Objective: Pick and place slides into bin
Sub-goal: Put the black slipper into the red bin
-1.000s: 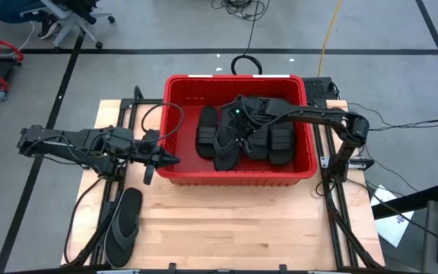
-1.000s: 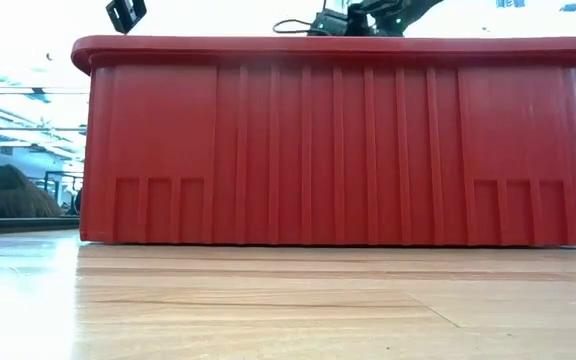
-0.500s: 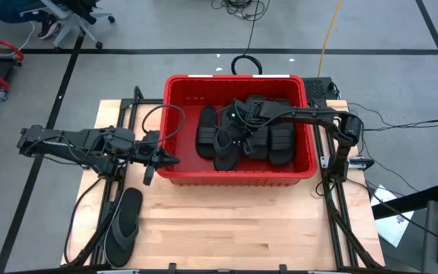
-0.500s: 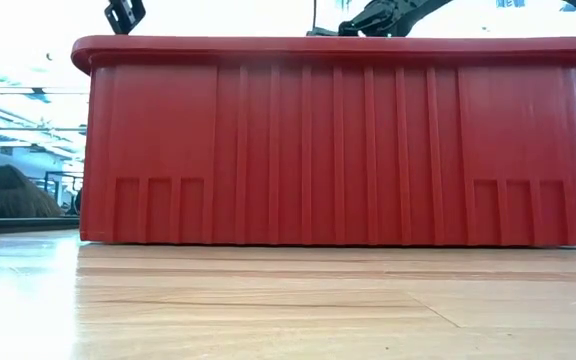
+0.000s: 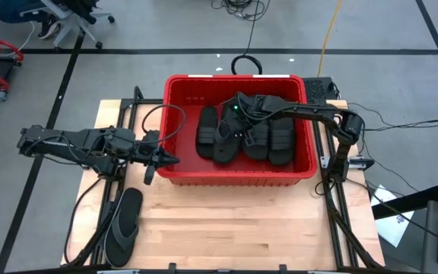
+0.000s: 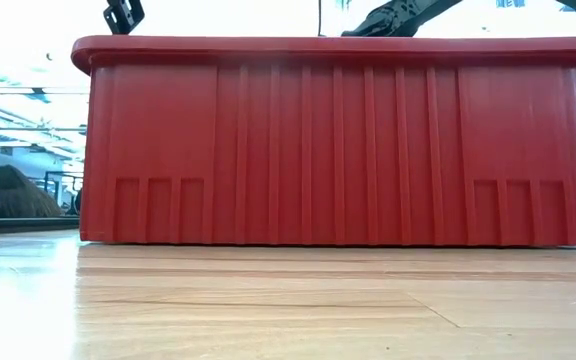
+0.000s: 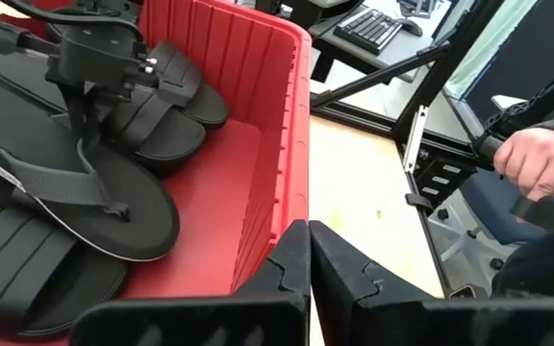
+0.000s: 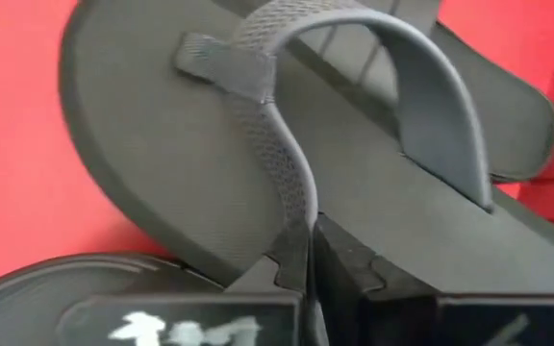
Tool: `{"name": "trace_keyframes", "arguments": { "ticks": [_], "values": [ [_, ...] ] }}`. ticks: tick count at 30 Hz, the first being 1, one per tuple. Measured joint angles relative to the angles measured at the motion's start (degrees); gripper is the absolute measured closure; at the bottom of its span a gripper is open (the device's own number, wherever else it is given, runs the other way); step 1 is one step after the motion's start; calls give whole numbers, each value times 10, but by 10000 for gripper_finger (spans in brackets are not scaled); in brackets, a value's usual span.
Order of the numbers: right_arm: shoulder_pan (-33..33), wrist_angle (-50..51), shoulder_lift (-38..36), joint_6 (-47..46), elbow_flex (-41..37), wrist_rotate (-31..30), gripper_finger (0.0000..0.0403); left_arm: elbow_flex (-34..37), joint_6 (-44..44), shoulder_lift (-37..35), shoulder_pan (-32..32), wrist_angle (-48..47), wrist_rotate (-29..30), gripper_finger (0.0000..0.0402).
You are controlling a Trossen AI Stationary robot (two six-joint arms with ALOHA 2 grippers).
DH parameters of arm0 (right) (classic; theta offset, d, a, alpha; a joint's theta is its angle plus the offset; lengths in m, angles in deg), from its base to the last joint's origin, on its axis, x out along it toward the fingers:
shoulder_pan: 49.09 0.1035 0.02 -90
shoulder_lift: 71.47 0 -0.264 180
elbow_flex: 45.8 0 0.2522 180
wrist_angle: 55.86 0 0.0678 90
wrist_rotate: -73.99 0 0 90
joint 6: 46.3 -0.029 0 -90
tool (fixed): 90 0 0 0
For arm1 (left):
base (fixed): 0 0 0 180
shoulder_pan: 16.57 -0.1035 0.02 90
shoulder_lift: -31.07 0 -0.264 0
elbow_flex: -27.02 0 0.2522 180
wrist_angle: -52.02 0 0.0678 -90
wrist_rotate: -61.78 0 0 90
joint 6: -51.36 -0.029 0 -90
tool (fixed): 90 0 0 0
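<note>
While both arms reached toward the bin [image 5: 238, 176], a red crate standing at the twelve o'clock half of the wooden surface [image 5: 234, 228], the holdings were as follows. Slides inside the bin: a heap of black sandals [image 5: 242, 133], several lying side by side with wide band straps, one thong sandal [image 7: 75, 207] resting on top of them toward the bin's nine o'clock side. Slide outside the bin: one thong sandal [image 5: 124, 224] lay flat on the surface at roughly eight o'clock, well apart from the crate. Right gripper [image 5: 238, 125]: lowered into the bin over the heap, jaws drawn fully together, with the strap of the top thong sandal [image 8: 287, 163] running down into the seam between them; whether the strap was actually pinched could not be told. Left gripper [image 5: 172, 159]: poised at nine o'clock just outside the bin, at its near corner, jaws pressed shut and holding nothing, tips over the crate's rim. From table height the bin's ribbed front wall [image 6: 338, 140] filled the view. Beyond the surface, a person's hand [image 7: 537, 159] rested on a dark bar.
</note>
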Motion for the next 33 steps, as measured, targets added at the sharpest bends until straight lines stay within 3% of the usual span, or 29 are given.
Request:
{"name": "trace_keyframes", "arguments": {
  "ticks": [6,14,29,33],
  "values": [
    [-1,42,0,76,0,48,401,0,3,0,0,-1,0,399],
    [-11,110,-3,131,1,57,402,0,20,0,0,-5,0,399],
    [-22,81,-34,97,-1,49,394,0,36,0,0,-3,20,397],
    [-22,105,-34,99,-1,73,397,0,34,0,0,-3,21,397]
  ]
}}
